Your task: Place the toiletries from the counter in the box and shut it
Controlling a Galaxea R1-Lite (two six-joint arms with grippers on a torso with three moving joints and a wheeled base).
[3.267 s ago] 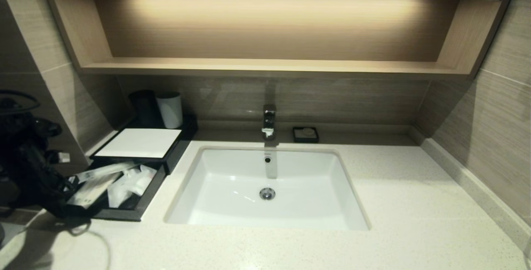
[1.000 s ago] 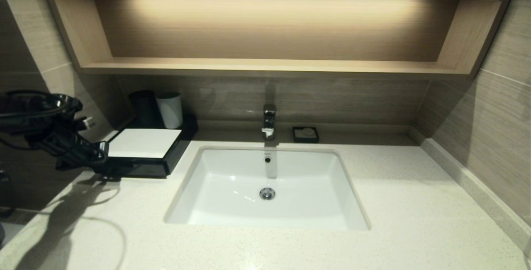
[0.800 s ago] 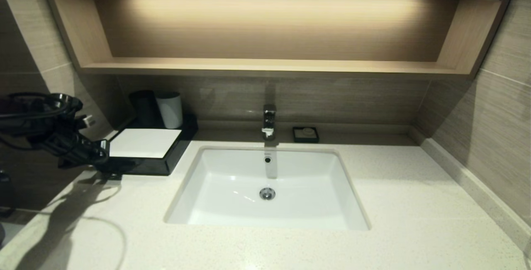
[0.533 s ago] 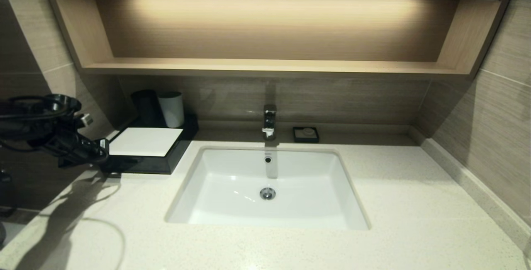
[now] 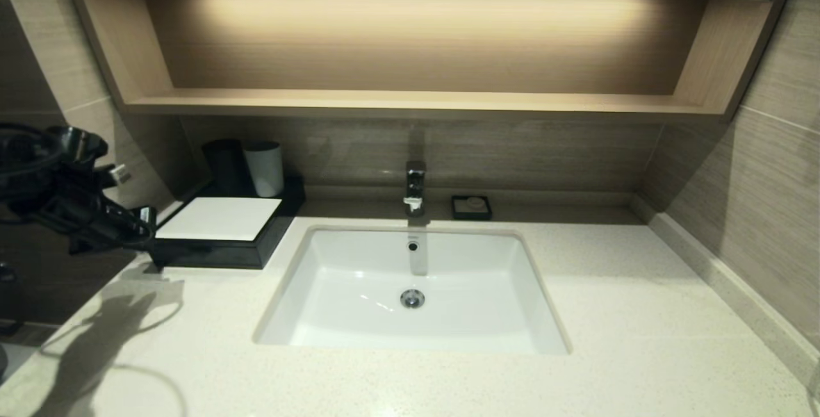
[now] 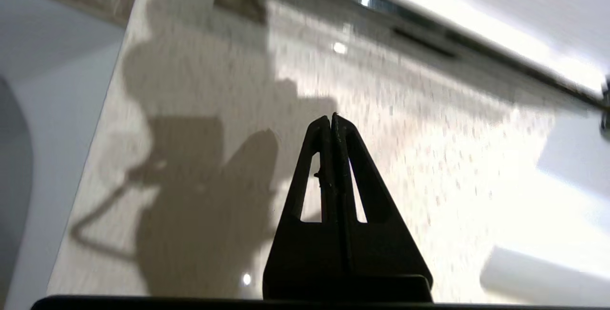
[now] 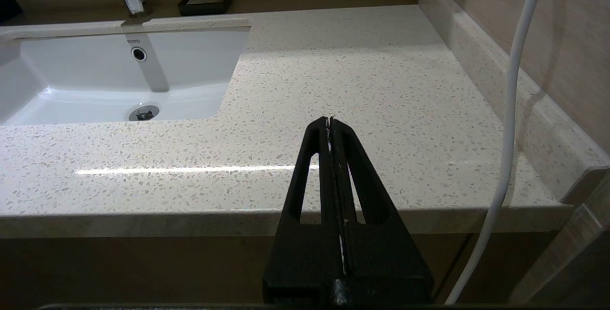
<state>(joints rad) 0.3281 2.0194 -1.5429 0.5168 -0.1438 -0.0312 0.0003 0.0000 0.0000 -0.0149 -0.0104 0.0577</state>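
No packets lie on the counter [image 5: 640,314]. The box [image 5: 221,232] sits left of the sink [image 5: 413,289], drawer pushed in. The left gripper [image 5: 146,228], pinched tight on nothing, hangs beside it. The right gripper [image 7: 330,122], pinched too, waits off the counter's front edge.

Warm light falls from a strip at the top of the wooden shelf [image 5: 410,100] niche, leaving the side walls dim. The left arm throws a soft dark shadow on the counter [image 5: 640,314] at the head view's lower left. The left wrist view is motion-blurred with blown-out white glare; the right wrist view is sharp, a thin bright streak reflecting off the stone
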